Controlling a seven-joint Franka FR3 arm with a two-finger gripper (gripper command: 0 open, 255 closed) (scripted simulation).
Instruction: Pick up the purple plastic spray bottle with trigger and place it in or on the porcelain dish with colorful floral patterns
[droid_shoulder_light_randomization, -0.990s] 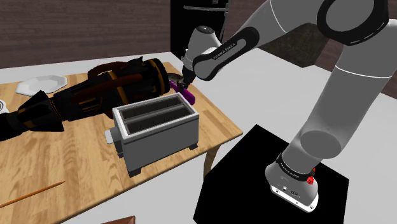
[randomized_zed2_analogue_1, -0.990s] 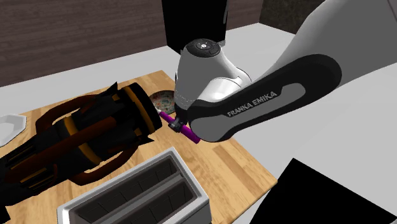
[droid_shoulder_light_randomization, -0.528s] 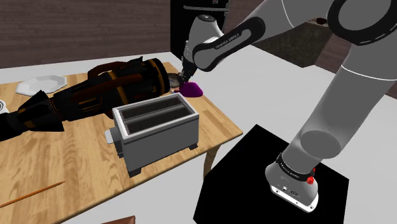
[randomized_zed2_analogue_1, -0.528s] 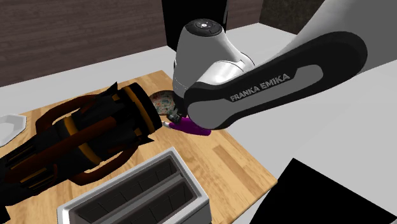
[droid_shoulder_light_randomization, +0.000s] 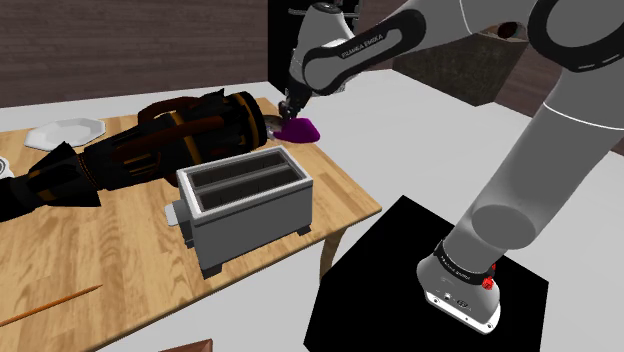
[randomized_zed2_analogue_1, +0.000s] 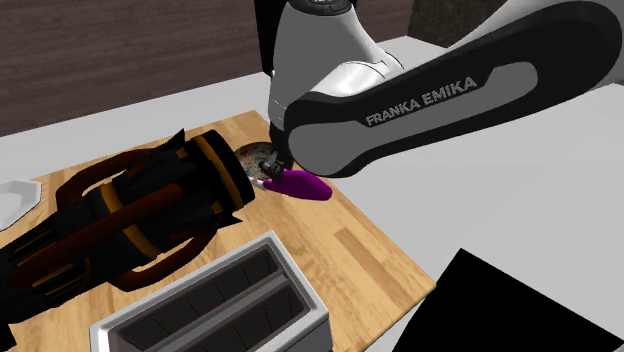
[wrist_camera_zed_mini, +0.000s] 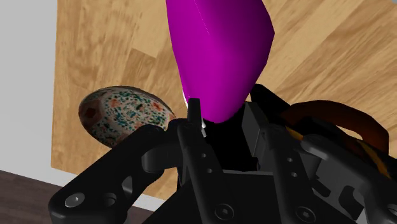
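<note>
The white Franka arm's black gripper (droid_shoulder_light_randomization: 291, 108) is clamped on the purple spray bottle (droid_shoulder_light_randomization: 301, 130) above the far end of the wooden table (droid_shoulder_light_randomization: 110, 235); in the wrist view both fingers (wrist_camera_zed_mini: 193, 113) press the bottle's (wrist_camera_zed_mini: 219, 57) narrow end, and its broad body juts out beyond the gripper (wrist_camera_zed_mini: 226, 105). In the second exterior view the bottle (randomized_zed2_analogue_1: 306, 186) lies slanted, its rounded end pointing toward four o'clock, gripped at its ten o'clock end by the gripper (randomized_zed2_analogue_1: 272, 174); the floral dish (randomized_zed2_analogue_1: 254, 158) sits just beside it at ten o'clock, and the bottle is not on the dish. The wrist view shows the speckled dish (wrist_camera_zed_mini: 125, 116) to one side of the fingers, close to the table's edge; whether the bottle clears the wood cannot be told. In the shoulder view a large black-and-orange object (droid_shoulder_light_randomization: 150, 150) stretches from the dish toward nine o'clock; a grey toaster (droid_shoulder_light_randomization: 247, 202) stands at seven o'clock from the bottle; a white plate (droid_shoulder_light_randomization: 66, 131) rests well apart at nine o'clock; the black stand (droid_shoulder_light_randomization: 400, 290) sits at five o'clock.
</note>
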